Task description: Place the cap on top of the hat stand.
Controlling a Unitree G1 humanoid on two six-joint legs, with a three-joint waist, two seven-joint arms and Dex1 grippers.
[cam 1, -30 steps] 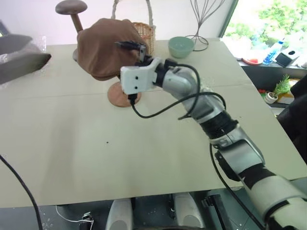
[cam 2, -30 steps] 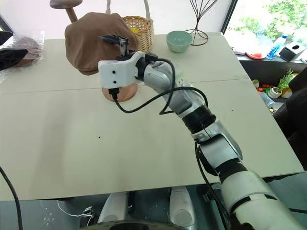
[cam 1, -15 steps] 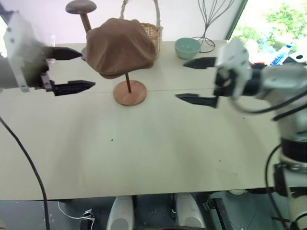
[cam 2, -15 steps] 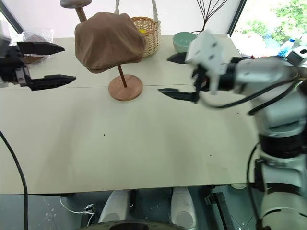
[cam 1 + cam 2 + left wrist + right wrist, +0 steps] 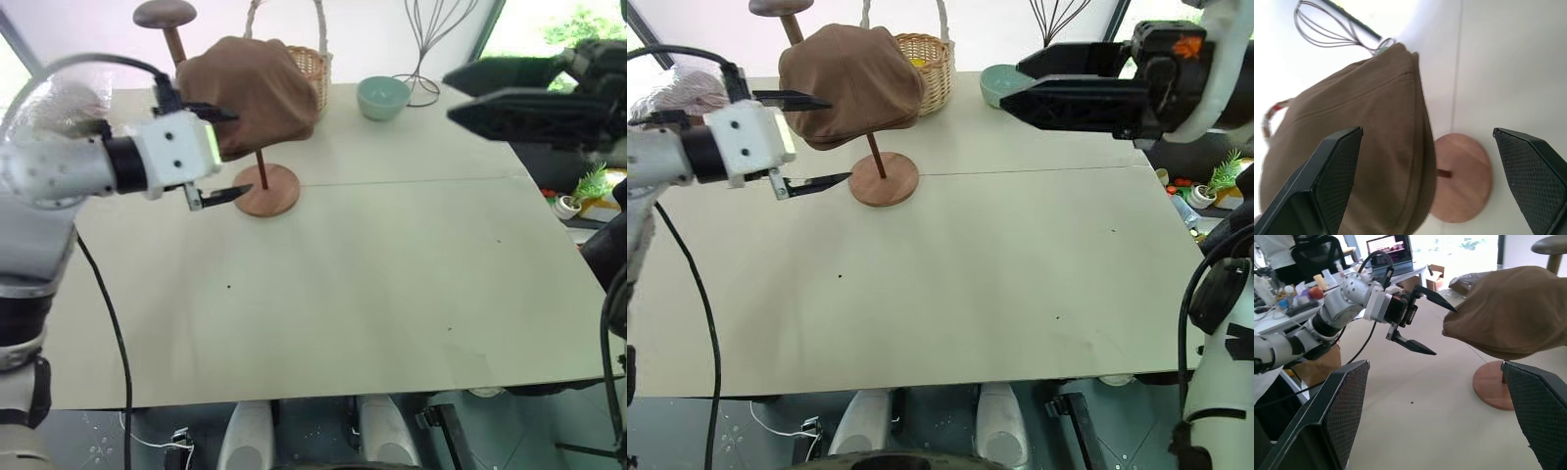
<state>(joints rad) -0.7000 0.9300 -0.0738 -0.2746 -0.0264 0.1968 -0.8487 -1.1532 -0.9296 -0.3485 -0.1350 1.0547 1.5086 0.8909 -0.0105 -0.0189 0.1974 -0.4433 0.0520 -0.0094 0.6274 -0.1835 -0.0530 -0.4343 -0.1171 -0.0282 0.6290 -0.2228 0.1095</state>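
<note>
The soft, floppy brown fabric cap drapes the reddish-brown wooden thin-rod hat stand near the table's far edge; it looks light and is best pinched at the brim. Left gripper and right gripper gape empty.

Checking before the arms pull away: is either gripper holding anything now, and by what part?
Nothing is held. The left gripper is open beside the cap, which sits on the hat stand. The right gripper is open in the air.

Cap on hat stand; basket behind, bowl right.
</note>
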